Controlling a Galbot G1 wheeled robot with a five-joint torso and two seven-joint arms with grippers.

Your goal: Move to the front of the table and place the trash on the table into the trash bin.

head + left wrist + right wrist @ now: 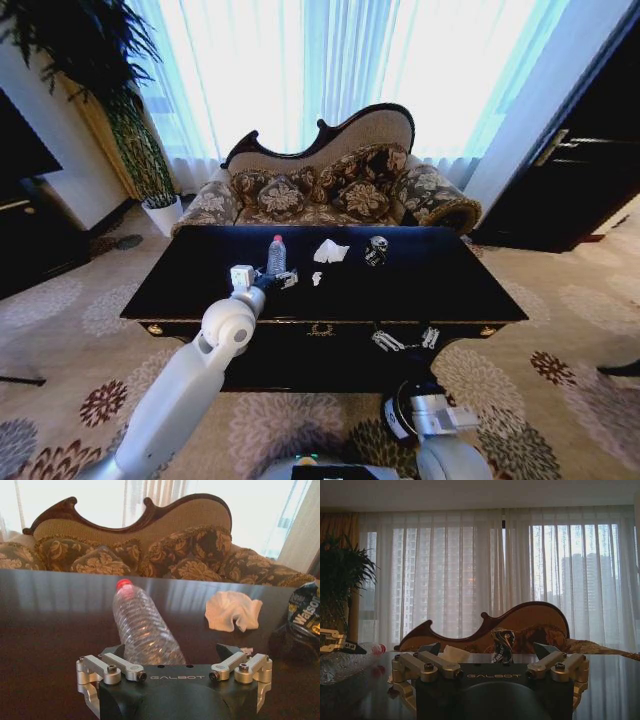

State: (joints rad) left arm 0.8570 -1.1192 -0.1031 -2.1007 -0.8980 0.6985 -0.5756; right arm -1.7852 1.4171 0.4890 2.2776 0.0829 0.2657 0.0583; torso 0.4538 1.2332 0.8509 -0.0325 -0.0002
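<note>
The black table (440,285) carries trash: a clear plastic bottle (276,256) with a red cap, a crumpled white tissue (330,251), a tiny white scrap (317,278) and a crushed shiny wrapper (377,250). My left gripper (278,282) is open at the bottle's base. In the left wrist view the bottle (145,630) sits between the spread fingers of that gripper (170,656), with the tissue (232,611) and wrapper (305,612) beyond. My right gripper (405,340) hangs open and empty at the table's front edge, and shows open in its own view too (487,651). The trash bin is out of view.
A patterned sofa (330,185) stands right behind the table. A potted plant (130,130) and a dark cabinet (30,230) are at the left, dark furniture (570,180) at the right. Patterned carpet (560,400) surrounds the table.
</note>
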